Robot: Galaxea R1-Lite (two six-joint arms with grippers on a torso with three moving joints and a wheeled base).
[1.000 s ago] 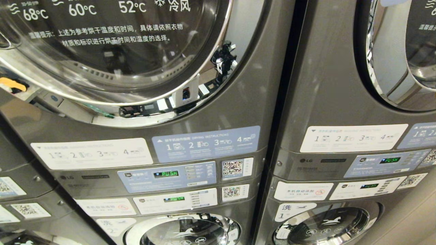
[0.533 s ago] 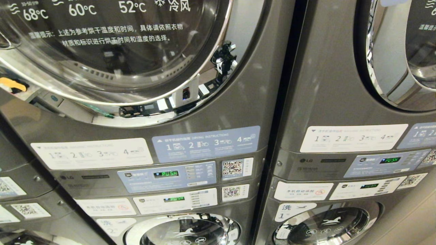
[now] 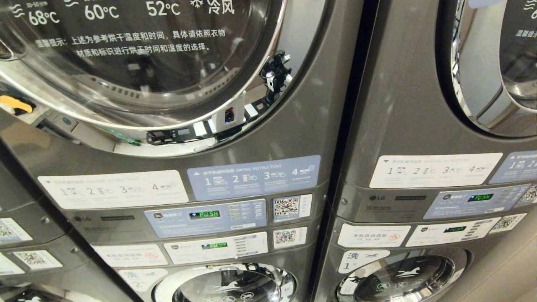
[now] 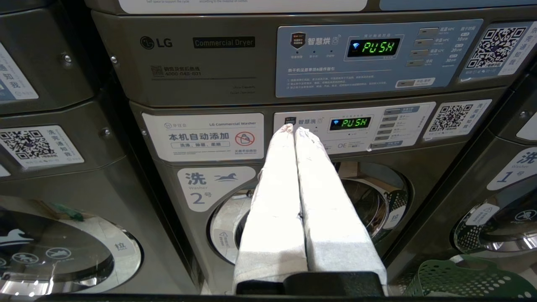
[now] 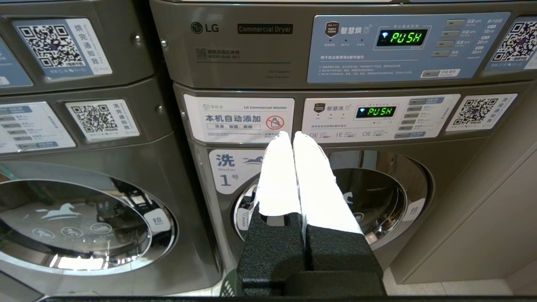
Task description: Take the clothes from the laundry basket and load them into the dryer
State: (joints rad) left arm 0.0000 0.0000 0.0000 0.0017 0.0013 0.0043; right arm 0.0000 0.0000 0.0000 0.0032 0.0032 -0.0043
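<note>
Two stacked grey machines fill the head view. The left stack's dryer [image 3: 293, 126] has its round glass door [image 3: 138, 63] closed. Neither arm shows in that view. In the left wrist view my left gripper [image 4: 293, 128] is shut and empty, its white-wrapped fingers pressed together and aimed at the panel above washer 2. A corner of the green laundry basket [image 4: 470, 279] stands on the floor beside that washer. My right gripper [image 5: 291, 135] is shut and empty too, facing washer 1, with a sliver of the laundry basket [image 5: 228, 287] beneath it. The clothes are out of view.
Dryer control panels [image 3: 205, 217] read PUSH in green. The closed round washer doors [image 4: 369, 201] [image 5: 377, 197] sit under them. A third stack [image 4: 50, 167] stands on the left. A beige wall [image 5: 495, 218] flanks the right stack.
</note>
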